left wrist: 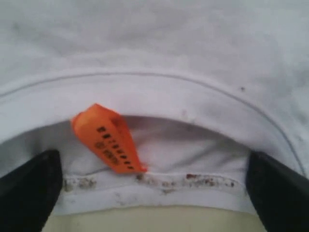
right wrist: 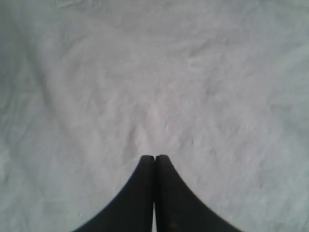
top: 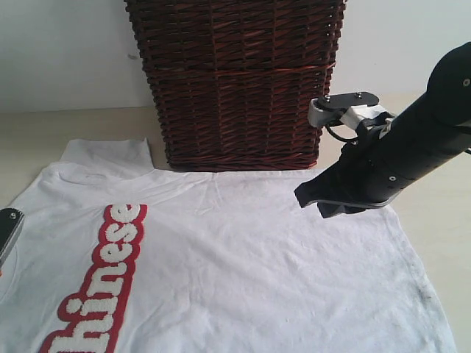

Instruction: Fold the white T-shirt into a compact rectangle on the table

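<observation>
The white T-shirt [top: 257,257] lies spread flat on the surface [top: 73,129] with its front upward, so the red-outlined lettering [top: 103,279] can be read. Its neck is toward the left side of the exterior view, and its lower part is under the right arm [top: 383,165]. The left jaws are wide apart, one on each side of the collar [left wrist: 154,96], and they hold nothing. The orange tag [left wrist: 108,137] sits between them, and a strip of bare surface shows just past the collar edge. The right jaws are pressed together with nothing between them, over plain cloth. I cannot tell if their tips touch it. I think the first risk is at the collar. If the left jaws close there, they may catch only the upper layer or only the tag, and then the shirt would be lifted unevenly and the fold would be crooked. The second risk is on the right: closed jaws cannot take the cloth, and if they push down or sideways they may only wrinkle or drag it. The far edge of the shirt lies just beside the dark wicker basket [top: 235,81], so a lifted edge or the arm could brush against it. The surface is pale beige and smooth, and cloth may slide easily on it. Behind the basket there is a plain white wall [top: 66,51].
</observation>
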`<state>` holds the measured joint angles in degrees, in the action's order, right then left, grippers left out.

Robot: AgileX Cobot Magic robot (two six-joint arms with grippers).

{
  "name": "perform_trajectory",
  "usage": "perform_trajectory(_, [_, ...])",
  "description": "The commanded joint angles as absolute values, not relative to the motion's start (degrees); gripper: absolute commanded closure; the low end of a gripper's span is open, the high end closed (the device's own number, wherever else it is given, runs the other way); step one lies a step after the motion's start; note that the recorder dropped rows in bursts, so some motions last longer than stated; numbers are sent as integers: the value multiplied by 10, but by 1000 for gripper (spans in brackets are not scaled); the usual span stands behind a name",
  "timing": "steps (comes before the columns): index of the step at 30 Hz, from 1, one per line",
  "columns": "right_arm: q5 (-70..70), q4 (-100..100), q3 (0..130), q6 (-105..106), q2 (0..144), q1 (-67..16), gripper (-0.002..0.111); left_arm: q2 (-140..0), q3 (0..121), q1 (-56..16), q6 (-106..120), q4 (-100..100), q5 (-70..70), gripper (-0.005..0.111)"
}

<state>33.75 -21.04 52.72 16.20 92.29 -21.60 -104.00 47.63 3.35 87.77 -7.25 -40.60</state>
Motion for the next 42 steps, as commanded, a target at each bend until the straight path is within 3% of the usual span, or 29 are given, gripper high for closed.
perform_trajectory(1, [337,-210,531,168,919,-213,108,-1047,471,36,842,-117,-387,2])
perform_trajectory(9, [341,-211,531,183,919,-213,108,-1047,471,36,843,-115,-387,2])
perform_trajectory(12, [342,-211,531,199,919,-213,103,-1047,471,36,843,-115,-387,2])
perform_trajectory(19, [343,-210,531,231,919,-213,76,-1047,471,35,843,-115,-385,2])
perform_trajectory(26, [370,-192,531,267,919,-213,34,-1047,471,35,843,-115,-385,2])
perform_trajectory(28, [394,-164,531,284,919,-213,28,-1047,471,35,843,-115,-385,2])
perform_trajectory(42, [470,-38,531,340,919,-213,26,-1047,471,35,843,-115,-385,2])
